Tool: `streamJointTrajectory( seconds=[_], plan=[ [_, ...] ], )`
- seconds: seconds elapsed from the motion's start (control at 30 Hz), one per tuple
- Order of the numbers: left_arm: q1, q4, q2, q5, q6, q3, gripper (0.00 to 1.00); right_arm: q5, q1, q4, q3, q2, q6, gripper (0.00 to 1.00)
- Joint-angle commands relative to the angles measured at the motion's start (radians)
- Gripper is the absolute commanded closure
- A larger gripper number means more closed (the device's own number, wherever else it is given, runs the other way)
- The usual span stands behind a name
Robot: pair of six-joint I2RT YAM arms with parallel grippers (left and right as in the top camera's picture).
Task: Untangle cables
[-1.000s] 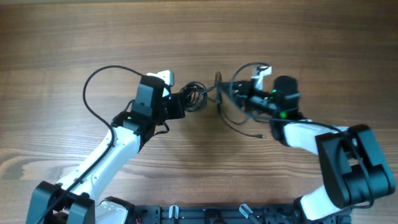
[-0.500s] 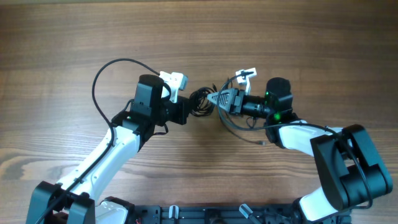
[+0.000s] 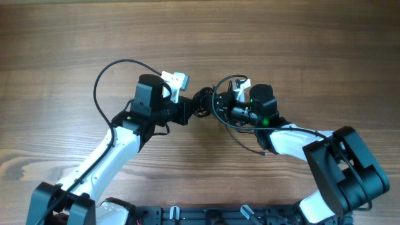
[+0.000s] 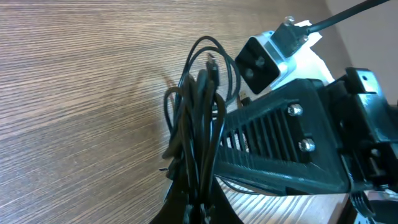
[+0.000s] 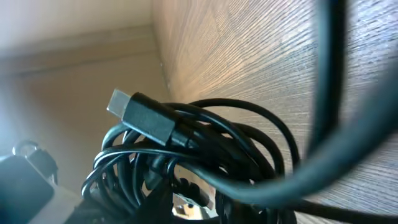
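Note:
The cables (image 3: 201, 102) are a small knot of thin black wire hanging between my two grippers at the table's middle. My left gripper (image 3: 189, 110) is shut on the knot's left side. In the left wrist view the strands (image 4: 198, 118) rise from its closed jaws (image 4: 200, 210). My right gripper (image 3: 217, 107) is pressed into the knot from the right. In the right wrist view, coils and a black plug (image 5: 144, 116) fill the frame and hide its fingers (image 5: 205, 186). A loose strand (image 3: 240, 139) trails to a small plug (image 3: 265, 152).
The wooden table (image 3: 200, 37) stretches all round the arms. The left arm's thick black cable (image 3: 106, 72) arches out to the left. The right arm's white wrist camera (image 4: 267, 55) and ribbed finger (image 4: 280, 146) sit close behind the knot.
My right gripper has moved left, from beside the knot to right up against it, and the loose loop came along. The left gripper stayed shut on the knot, rising slightly.

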State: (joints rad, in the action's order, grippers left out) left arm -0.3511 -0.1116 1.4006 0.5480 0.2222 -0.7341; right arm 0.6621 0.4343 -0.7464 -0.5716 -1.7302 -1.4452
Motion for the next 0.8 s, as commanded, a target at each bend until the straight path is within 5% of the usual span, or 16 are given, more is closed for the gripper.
streamJointTrajectory(
  seconds=[0.0,0.6,0.77],
  plan=[
    [0.0,-0.003,-0.011,0.066,0.002,-0.005,0.96,-0.085,-0.003,-0.014,-0.004,0.0,-0.05,0.75],
    [0.0,-0.004,-0.011,0.034,0.003,-0.005,0.96,0.004,-0.002,-0.079,-0.004,0.0,-0.048,0.77],
    [0.0,-0.001,-0.011,-0.024,0.108,-0.005,0.96,0.02,-0.001,-0.079,-0.004,0.0,-0.048,0.73]
  ],
)
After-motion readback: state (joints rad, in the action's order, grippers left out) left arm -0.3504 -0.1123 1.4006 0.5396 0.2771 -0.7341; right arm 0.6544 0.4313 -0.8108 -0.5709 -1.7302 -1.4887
